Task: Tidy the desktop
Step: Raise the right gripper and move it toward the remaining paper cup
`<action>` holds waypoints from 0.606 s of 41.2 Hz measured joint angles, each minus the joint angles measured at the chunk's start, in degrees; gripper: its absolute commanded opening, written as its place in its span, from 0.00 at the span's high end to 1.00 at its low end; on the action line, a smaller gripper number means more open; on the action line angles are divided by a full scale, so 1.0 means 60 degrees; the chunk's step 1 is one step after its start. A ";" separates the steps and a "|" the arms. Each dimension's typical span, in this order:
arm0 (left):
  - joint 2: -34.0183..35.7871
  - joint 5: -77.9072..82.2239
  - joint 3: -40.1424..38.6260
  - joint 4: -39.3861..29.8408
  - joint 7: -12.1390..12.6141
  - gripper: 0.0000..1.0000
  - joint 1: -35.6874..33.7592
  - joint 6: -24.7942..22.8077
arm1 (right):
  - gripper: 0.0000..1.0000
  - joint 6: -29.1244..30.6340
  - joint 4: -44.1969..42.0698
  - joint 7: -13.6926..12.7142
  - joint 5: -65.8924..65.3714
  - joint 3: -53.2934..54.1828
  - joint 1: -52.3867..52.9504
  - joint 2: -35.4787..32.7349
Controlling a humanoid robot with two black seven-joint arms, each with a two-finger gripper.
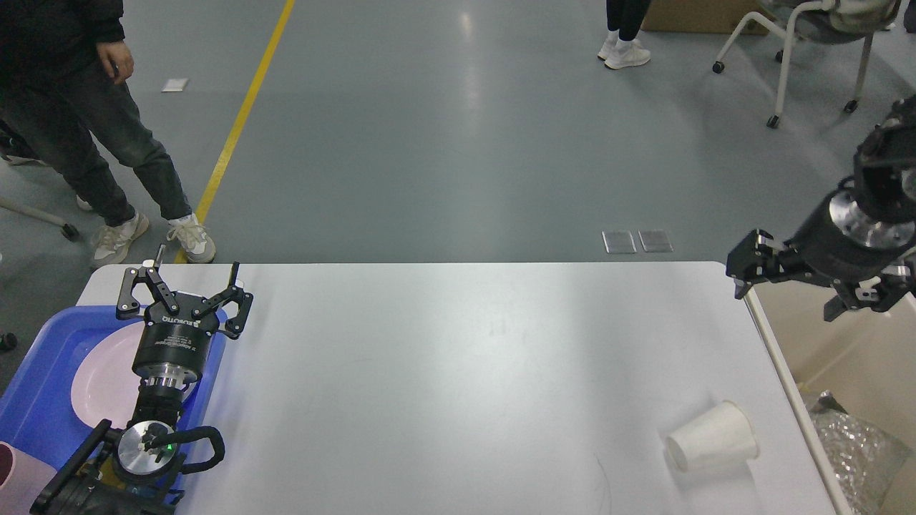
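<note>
A large white rectangular desktop with rounded corners (444, 379) is being shown filling the lower part of the head view, from the 9 o'clock side to the 3 o'clock side. A white paper cup (713, 445) is lying on its side on that surface toward 4 o'clock, its open mouth turned to 3 o'clock. A blue plastic tray (32, 400) is resting at the 8 o'clock corner, with a pale pink round plate (100, 379) lying inside it and a pink cup (18, 486) just visible at the tray's lower edge.

The left gripper (195, 270) is being held above the tray's right rim; its two fingers are spread wide apart, and nothing is being gripped between them. The right gripper (787, 286) is being held at 3 o'clock, over the gap between the desktop's far right corner and a beige rectangular bin (851, 357); its fingers are splayed apart, one toward the desktop corner and one over the bin, and nothing is being carried. Crumpled silvery foil (859, 450) is lying inside the bin toward 4 o'clock.

On the grey floor beyond, a person in dark trousers (86, 136) is standing at 10 o'clock beside a yellow floor line (243, 114).
</note>
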 measured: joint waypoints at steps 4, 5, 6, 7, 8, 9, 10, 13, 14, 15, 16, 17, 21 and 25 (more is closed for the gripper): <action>0.0000 0.0000 0.0000 0.0000 0.0000 0.04 0.0000 0.0000 | 0.00 0.0004 0.0753 0.0000 0.0082 0.0191 0.0925 0.0419; 0.0000 -0.0001 0.0000 0.0000 0.0000 0.04 0.0000 0.0001 | 0.00 0.0003 0.1068 0.0000 0.0117 0.0306 0.1304 0.0593; 0.0000 -0.0002 0.0000 0.0000 0.0000 0.04 0.0000 0.0001 | 0.00 0.0003 0.1231 0.0000 0.0129 0.0375 0.1488 0.0678; 0.0001 0.0000 0.0000 0.0000 0.0000 0.04 0.0000 0.0001 | 0.00 -0.0002 0.1348 0.0001 0.0138 0.0429 0.1614 0.0737; 0.0001 -0.0001 0.0000 0.0000 0.0000 0.04 0.0000 0.0001 | 0.00 -0.0012 0.1463 0.0001 0.0141 0.0483 0.1740 0.0799; 0.0001 -0.0002 0.0000 0.0000 0.0000 0.04 0.0000 0.0001 | 0.00 -0.0022 0.1589 0.0007 0.0148 0.0548 0.1880 0.0867; 0.0001 -0.0002 0.0000 0.0000 0.0000 0.04 0.0000 0.0001 | 0.00 -0.0028 0.1677 0.0010 0.0149 0.0598 0.1971 0.0921; 0.0001 -0.0002 0.0000 0.0000 0.0000 0.04 0.0000 0.0001 | 0.00 -0.0063 0.1936 0.0012 0.0158 0.0762 0.2126 0.1075; 0.0000 0.0000 0.0000 0.0000 0.0000 0.04 0.0000 0.0001 | 0.00 -0.0088 0.2084 0.0015 0.0163 0.0906 0.2164 0.1143; 0.0001 0.0000 0.0000 0.0000 0.0000 0.04 0.0000 0.0001 | 0.00 -0.0098 0.2131 0.0017 0.0164 0.0962 0.2174 0.1162; 0.0000 -0.0001 0.0000 0.0000 0.0000 0.04 0.0000 0.0001 | 0.00 -0.0109 0.2166 0.0017 0.0165 0.1020 0.2177 0.1178; 0.0001 -0.0001 0.0000 0.0000 0.0000 0.04 0.0000 0.0001 | 0.00 -0.0121 0.2199 0.0014 0.0165 0.1090 0.2177 0.1192; 0.0000 -0.0001 0.0000 0.0000 0.0000 0.04 0.0000 0.0001 | 0.00 -0.0170 0.2241 0.0016 0.0175 0.1256 0.2146 0.1196; 0.0000 -0.0002 -0.0001 0.0000 0.0000 0.04 0.0000 0.0004 | 0.00 -0.0284 0.2221 0.0016 0.0181 0.1277 0.1946 0.1124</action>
